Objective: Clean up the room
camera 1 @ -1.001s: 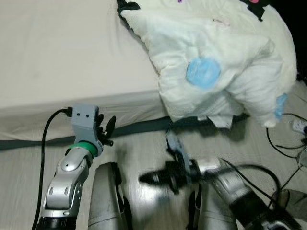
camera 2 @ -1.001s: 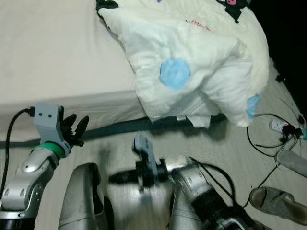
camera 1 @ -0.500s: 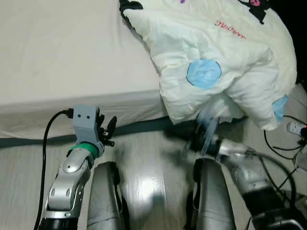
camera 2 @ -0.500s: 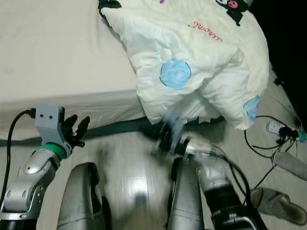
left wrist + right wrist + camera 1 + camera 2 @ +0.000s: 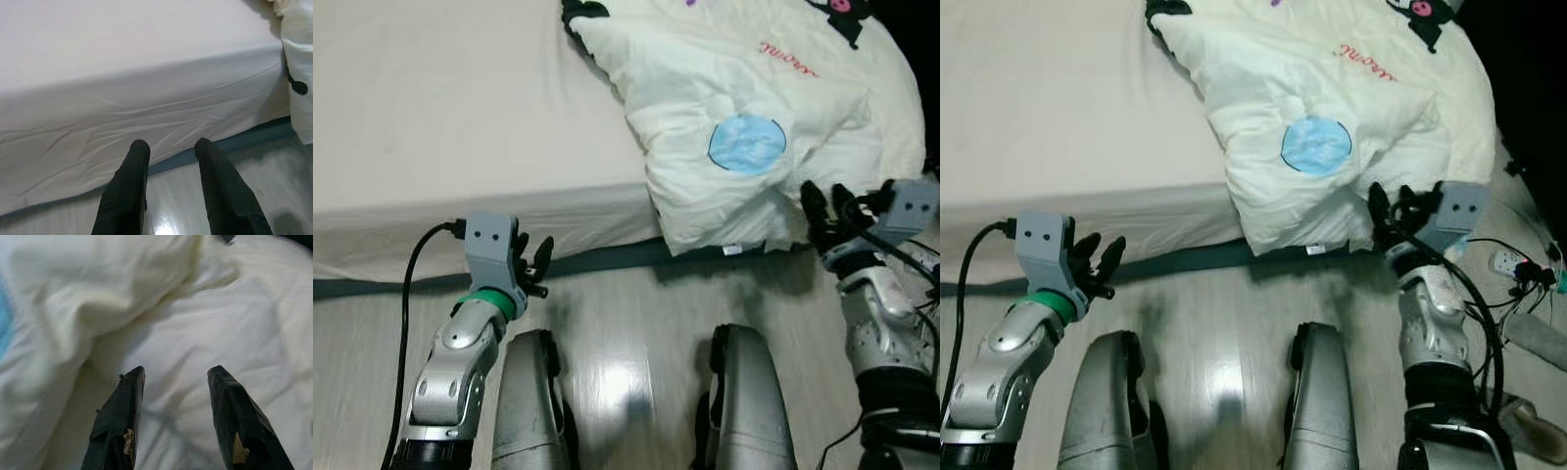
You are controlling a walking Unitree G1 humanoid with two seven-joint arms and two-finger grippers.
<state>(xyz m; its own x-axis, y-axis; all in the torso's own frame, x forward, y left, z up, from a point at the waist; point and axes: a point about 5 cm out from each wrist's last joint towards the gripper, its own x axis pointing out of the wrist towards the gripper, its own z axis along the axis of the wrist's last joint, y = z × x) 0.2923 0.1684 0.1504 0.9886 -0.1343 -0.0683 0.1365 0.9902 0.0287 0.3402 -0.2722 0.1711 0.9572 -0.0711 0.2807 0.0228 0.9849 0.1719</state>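
At right of frame, the released right claw (image 5: 1389, 210) is held against the soft, light, floppy quilt (image 5: 1332, 127); its overhanging bunched edge should be pinched. The left claw (image 5: 536, 266) is released.

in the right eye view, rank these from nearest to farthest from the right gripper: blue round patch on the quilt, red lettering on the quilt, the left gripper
1. The blue round patch, on the white quilt just up and to the robot's left of the right gripper.
2. The red lettering, higher up the quilt, toward the far side of the bed.
3. The left gripper, far across by the bed's near edge.
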